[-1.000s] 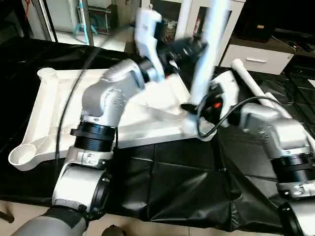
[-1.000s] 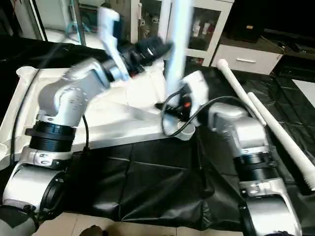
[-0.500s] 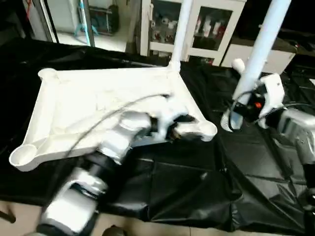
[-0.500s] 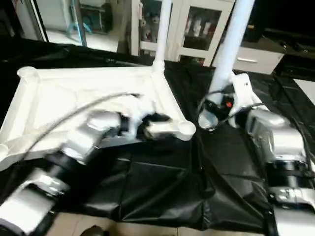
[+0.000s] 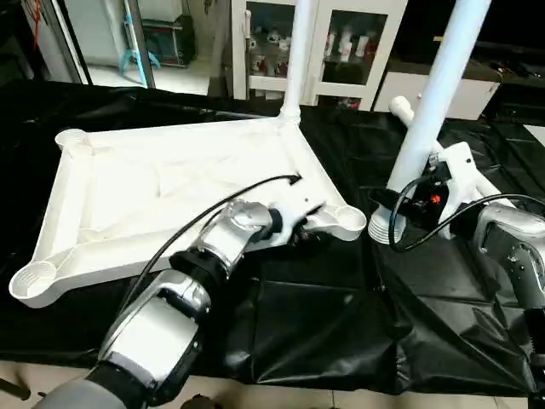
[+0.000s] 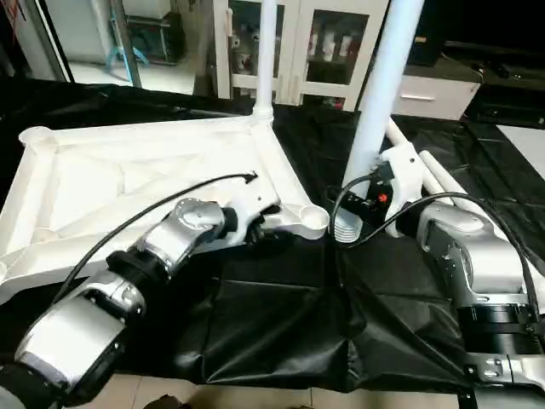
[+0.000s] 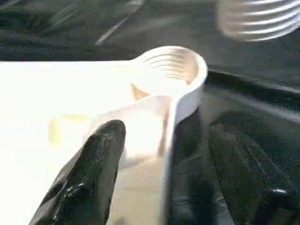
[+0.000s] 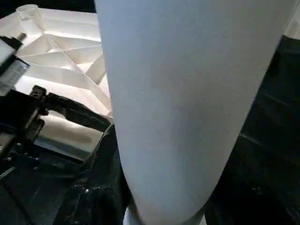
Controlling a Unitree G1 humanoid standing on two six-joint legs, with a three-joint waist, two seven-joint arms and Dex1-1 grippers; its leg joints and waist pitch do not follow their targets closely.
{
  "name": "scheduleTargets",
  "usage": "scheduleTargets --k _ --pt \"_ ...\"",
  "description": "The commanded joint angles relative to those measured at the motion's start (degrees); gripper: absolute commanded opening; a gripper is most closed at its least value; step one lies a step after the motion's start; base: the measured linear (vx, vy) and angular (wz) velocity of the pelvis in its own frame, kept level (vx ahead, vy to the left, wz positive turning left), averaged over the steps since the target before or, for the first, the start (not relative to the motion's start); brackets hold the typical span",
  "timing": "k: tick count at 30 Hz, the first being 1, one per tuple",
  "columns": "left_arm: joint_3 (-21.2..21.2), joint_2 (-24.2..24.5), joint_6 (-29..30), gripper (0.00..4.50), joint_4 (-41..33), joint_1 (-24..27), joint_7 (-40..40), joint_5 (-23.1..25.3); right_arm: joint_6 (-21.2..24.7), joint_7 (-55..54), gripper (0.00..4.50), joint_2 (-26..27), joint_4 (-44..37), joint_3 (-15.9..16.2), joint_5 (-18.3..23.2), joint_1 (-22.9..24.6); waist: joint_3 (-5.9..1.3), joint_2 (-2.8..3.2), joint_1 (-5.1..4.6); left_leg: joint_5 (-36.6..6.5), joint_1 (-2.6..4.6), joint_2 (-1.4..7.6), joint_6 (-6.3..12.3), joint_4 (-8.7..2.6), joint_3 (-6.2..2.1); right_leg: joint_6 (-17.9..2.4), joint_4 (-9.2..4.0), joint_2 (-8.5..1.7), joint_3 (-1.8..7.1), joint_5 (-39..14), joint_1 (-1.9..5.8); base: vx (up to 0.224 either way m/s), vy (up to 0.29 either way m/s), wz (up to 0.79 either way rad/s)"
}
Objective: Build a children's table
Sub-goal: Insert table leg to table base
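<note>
The children's table top (image 5: 170,187) lies white and upside down on the black cloth, ribs up. One white leg (image 5: 296,51) stands upright in its far right corner. My right gripper (image 5: 415,198) is shut on another leg (image 5: 434,102), held upright. That leg's threaded end (image 5: 383,228) hangs just right of the near right corner socket (image 5: 345,221), apart from it. My left gripper (image 5: 305,237) is open at that corner. In the left wrist view one finger (image 7: 93,173) rests over the white underside beside the rim, with the socket (image 7: 171,70) just beyond.
Two loose legs (image 6: 430,175) lie on the cloth behind my right arm. Glass-door cabinets (image 5: 341,43) and a white drawer unit (image 6: 434,85) stand behind the table. The black cloth's (image 5: 341,332) front edge drops to the floor near me.
My left arm has swung down from above the top to its near right corner. The held leg has shifted right, away from that corner socket.
</note>
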Motion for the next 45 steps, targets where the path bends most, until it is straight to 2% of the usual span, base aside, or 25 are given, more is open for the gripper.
scheduleTargets --k 1,5,6,9,12,15,16,17,18,20,22,23,26,28,29,32,33,34,36,37,40,41,43,45 --pt "0.0 -0.5 0.5 2.90 2.1 -1.0 -0.7 1.3 0.9 0.3 1.86 -0.1 -1.9 -0.5 0.6 0.9 -4.70 -0.03 0.14 -14.4 0.90 0.42 1.29 -3.83 -0.47 -10.1 -4.50 -1.34 1.29 -14.8 3.89 0.000 0.000 0.00" --pt "0.2 -1.3 0.9 2.70 5.0 -1.5 -1.5 1.5 1.5 0.1 1.86 -0.3 -2.7 -0.6 1.1 1.2 -4.70 -0.12 0.31 -14.4 0.91 0.49 1.56 -3.88 -0.45 -11.1 -4.49 -1.48 1.28 -13.5 3.94 0.000 0.000 0.00" --pt "0.6 -1.5 0.9 2.45 5.7 -1.8 -1.5 1.4 1.6 0.1 1.86 -0.3 -2.8 -0.6 1.2 1.2 -4.64 -0.24 0.39 -14.9 0.93 0.43 1.48 -3.89 -0.45 -10.9 -4.53 -1.54 1.23 -14.7 3.95 0.000 0.000 0.00" --pt "1.6 -2.1 0.3 2.40 7.2 -2.4 -1.6 1.6 1.7 -0.2 1.86 -0.2 -2.8 -0.5 1.2 1.0 -4.53 -0.19 0.28 -15.8 0.92 0.43 1.36 -3.93 -0.47 -10.3 -4.86 -1.62 1.21 -16.8 3.85 0.000 0.000 0.00" --pt "2.5 -2.5 0.7 2.10 8.7 -3.0 -0.8 1.5 1.9 -0.2 1.86 0.0 -3.2 -0.4 1.1 1.1 -4.53 0.01 0.26 -16.1 0.98 0.49 1.14 -4.01 -0.56 -10.2 -4.87 -1.60 1.21 -16.7 3.85 0.000 0.000 0.00" --pt "2.7 -2.8 1.1 1.92 9.4 -3.4 -1.1 1.8 2.1 -0.3 1.86 -0.1 -3.6 -0.4 1.2 1.2 -4.54 -0.09 0.24 -16.2 0.96 0.46 1.21 -3.99 -0.52 -10.2 -4.88 -1.61 1.23 -16.5 3.87 0.000 0.000 0.00" --pt "2.7 -2.8 1.1 1.79 9.4 -3.4 -1.1 1.8 2.1 -0.3 1.86 -0.1 -3.6 -0.4 1.2 1.2 -4.54 -0.09 0.24 -16.2 0.96 0.46 1.21 -3.99 -0.52 -10.2 -4.88 -1.61 1.23 -16.5 3.87 0.000 0.000 0.00" --pt "2.5 -3.1 1.6 1.79 10.0 -4.0 -1.8 2.2 2.4 -0.2 1.86 -0.4 -4.1 -0.3 1.3 1.4 -4.52 -0.36 0.25 -16.1 0.97 0.48 1.35 -4.01 -0.50 -10.0 -4.92 -1.61 1.22 -16.9 3.83 0.000 0.000 0.00" --pt "2.5 -3.3 1.8 1.58 10.4 -4.4 -2.6 2.6 2.4 -0.2 1.86 -0.6 -4.1 -0.3 1.5 1.4 -4.52 -0.38 0.27 -16.0 0.99 0.50 1.37 -4.00 -0.50 -9.9 -4.92 -1.67 1.25 -17.3 3.78 0.000 0.000 0.00" --pt "2.4 -3.4 1.8 1.47 10.8 -4.6 -3.5 3.3 2.4 -0.1 1.86 -0.7 -4.0 -0.2 1.4 1.4 -4.48 -0.37 0.29 -15.8 0.92 0.50 1.42 -4.01 -0.51 -9.7 -5.00 -1.73 1.24 -17.7 3.81 0.000 0.000 0.00" --pt "0.8 -3.0 1.8 1.20 10.9 -4.6 -5.4 4.9 2.2 0.1 1.86 -0.9 -3.7 0.0 1.2 1.0 -4.48 -0.45 0.29 -15.5 0.92 0.56 1.53 -4.05 -0.54 -9.8 -5.00 -1.78 1.25 -17.5 3.80 0.000 0.000 0.00" --pt "-0.2 -2.6 1.7 1.20 11.0 -4.5 -6.3 5.9 2.1 0.2 1.86 -0.9 -3.4 0.1 1.1 0.6 -4.48 -0.54 0.27 -15.2 0.87 0.56 1.65 -4.04 -0.52 -9.7 -4.92 -1.78 1.29 -17.2 3.83 0.000 0.000 0.00" --pt "-1.1 -2.4 1.6 0.89 11.2 -4.4 -7.7 6.8 1.7 0.1 1.86 -0.8 -2.8 0.1 0.9 0.0 -4.50 -0.37 0.27 -14.9 0.89 0.57 1.78 -4.03 -0.51 -10.1 -4.83 -1.80 1.32 -16.4 3.82 0.000 0.000 0.00" --pt "-1.8 -2.2 1.7 0.79 11.4 -4.5 -8.2 7.7 1.6 0.4 1.86 -0.9 -2.2 0.0 0.9 -0.6 -4.54 -0.58 0.29 -14.6 0.84 0.60 1.77 -4.05 -0.54 -10.4 -4.70 -1.81 1.30 -15.8 3.88 0.000 0.000 0.00" --pt "-1.9 -2.2 1.8 0.72 11.6 -4.7 -8.3 8.3 1.5 0.6 1.86 -1.0 -1.9 0.0 1.0 -0.9 -4.52 -0.82 0.32 -14.3 0.82 0.62 1.95 -4.01 -0.48 -10.7 -4.62 -1.85 1.33 -15.3 3.89 0.000 0.000 0.00" --pt "-1.2 -1.5 1.8 0.45 11.5 -4.7 -9.1 8.4 1.0 0.6 1.86 -0.3 -1.0 -0.2 1.5 -1.7 -4.46 -1.05 0.37 -14.0 0.75 0.58 2.28 -3.98 -0.45 -10.8 -4.61 -1.96 1.31 -15.9 3.91 0.000 0.000 0.00" --pt "-0.7 -1.0 1.7 0.45 11.2 -4.4 -9.7 8.4 0.8 0.6 1.86 0.3 -0.7 -0.5 2.0 -2.0 -4.41 -0.85 0.38 -14.0 0.81 0.59 2.36 -3.98 -0.42 -10.7 -4.70 -1.98 1.34 -16.5 3.81 0.000 0.000 0.00" --pt "-0.7 -1.0 1.7 0.26 11.2 -4.4 -9.7 8.4 0.8 0.6 1.86 0.3 -0.7 -0.5 2.0 -2.0 -4.42 -0.97 0.45 -14.0 0.86 0.61 2.37 -3.98 -0.42 -10.6 -4.69 -1.98 1.32 -16.7 3.78 0.000 0.000 0.00" --pt "-0.2 -0.1 1.1 0.17 10.9 -3.3 -10.2 8.3 0.8 0.8 1.86 1.1 -1.0 -0.3 2.5 -1.9 -4.39 -0.98 0.54 -13.9 0.83 0.63 2.43 -4.03 -0.45 -10.7 -4.67 -2.04 1.33 -16.7 3.77 0.000 0.000 0.00" --pt "0.1 1.0 0.8 0.09 10.6 -1.7 -11.0 8.0 1.0 1.1 1.86 2.0 -1.6 -0.4 3.4 -1.7 -4.36 -0.88 0.45 -14.2 0.71 0.64 2.43 -4.13 -0.49 -10.7 -4.68 -2.03 1.31 -16.9 3.81 0.000 0.000 0.00" --pt "-0.4 2.7 -0.4 0.04 9.3 0.5 -13.0 8.3 1.2 1.2 1.86 2.9 -2.3 -0.2 4.1 -1.5 -4.37 -0.73 0.15 -15.3 0.91 0.67 1.99 -4.24 -0.48 -10.4 -4.84 -1.99 1.32 -18.1 3.68 0.000 0.000 0.00" --pt "-0.5 4.0 -0.3 0.01 7.4 1.9 -14.5 8.2 1.6 1.6 1.86 3.1 -3.1 -0.1 4.7 -1.0 -4.24 -0.57 0.11 -15.5 0.74 0.62 1.85 -4.35 -0.53 -10.2 -4.88 -1.99 1.32 -18.7 3.76 0.000 0.000 0.00" --pt "-0.8 6.7 0.5 0.00 2.6 4.9 -17.3 8.1 2.4 2.9 1.86 3.3 -4.8 0.2 5.9 0.4 -4.05 -0.84 -0.01 -16.2 0.60 0.72 1.98 -4.64 -0.60 -9.5 -4.99 -2.05 1.33 -20.6 3.80 0.000 0.000 0.00" --pt "-2.1 11.9 2.1 0.00 -8.3 9.3 -19.0 9.2 2.5 5.0 1.86 2.7 -6.3 1.0 6.8 2.7 -4.09 -0.38 -0.16 -17.8 0.78 1.07 1.09 -4.96 -0.92 -8.3 -5.10 -2.45 1.40 -24.1 3.79 0.000 0.000 0.00"
